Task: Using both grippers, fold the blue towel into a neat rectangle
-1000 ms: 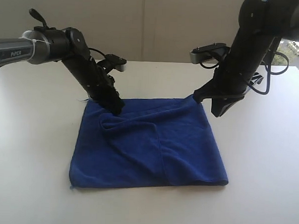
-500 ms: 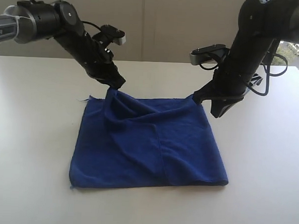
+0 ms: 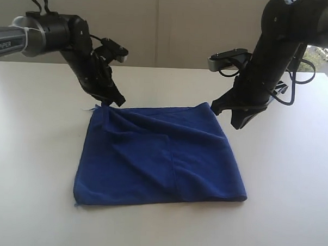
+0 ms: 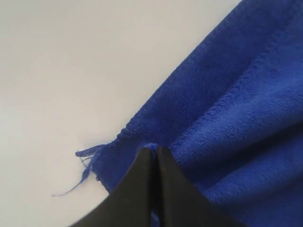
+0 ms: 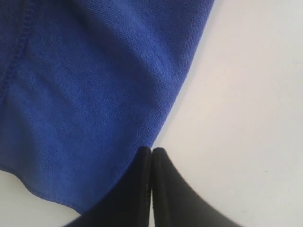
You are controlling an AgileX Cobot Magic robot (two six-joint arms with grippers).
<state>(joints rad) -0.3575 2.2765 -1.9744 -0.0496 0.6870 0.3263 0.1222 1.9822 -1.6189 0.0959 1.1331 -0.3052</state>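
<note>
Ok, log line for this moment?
left claw: shut on blue towel corner | right claw: shut, empty | towel: lying on table, wrinkled

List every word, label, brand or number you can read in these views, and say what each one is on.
"PiPER": on the silver segment of the left arm, exterior view; small, and its start sits close to the picture edge.
No other text: none is readable on the blue towel, the right arm or the table, and both wrist views show none.
</note>
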